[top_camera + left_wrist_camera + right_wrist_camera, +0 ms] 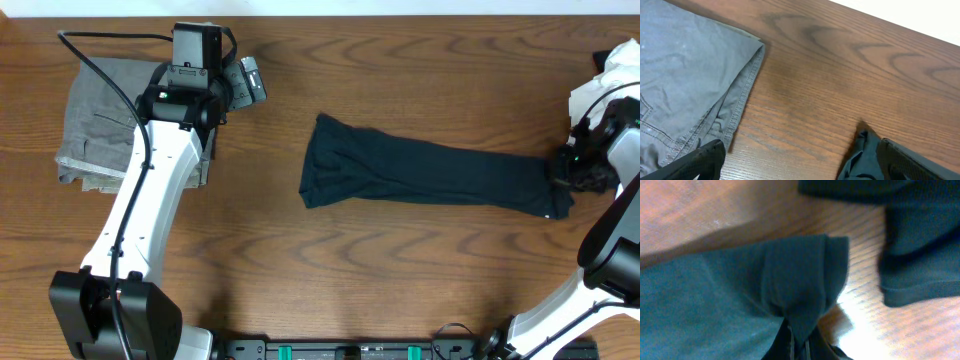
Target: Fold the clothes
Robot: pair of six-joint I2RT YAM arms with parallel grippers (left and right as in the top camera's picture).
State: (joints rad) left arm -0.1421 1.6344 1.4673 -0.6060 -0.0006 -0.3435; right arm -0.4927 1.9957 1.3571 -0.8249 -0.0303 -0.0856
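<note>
Fingers on the right gripper (796,349) are pinched right together, and they've got a fold of the black T-shirt (740,295) nipped between them. In the wrist view the cloth bunches up over the tips, so hardly any of the fingers shows, and the picture is soft and blurry. From overhead that right gripper (575,170) is dark against dark fabric and hard to pick out.

The black T-shirt (430,175) lies as a long narrow band across the table (330,270), running from the middle out to the right, where its end is caught in that grip. No logo is on show, and I can't make out the sleeves or the collar.

Over to the left gripper (250,82): jaws spread wide, nothing between them. Its wrist view shows only the two dark fingers (695,162) at the bottom edge, with mostly bare wood and a scrap of dark cloth between. The gripper is held well above the table.

The grey trousers (95,120) sit folded at the far left, partly hidden under the left arm (150,190); their hemmed edge fills the left of the wrist view. At the top right, a white garment (610,85) is cut off by the frame edge.
</note>
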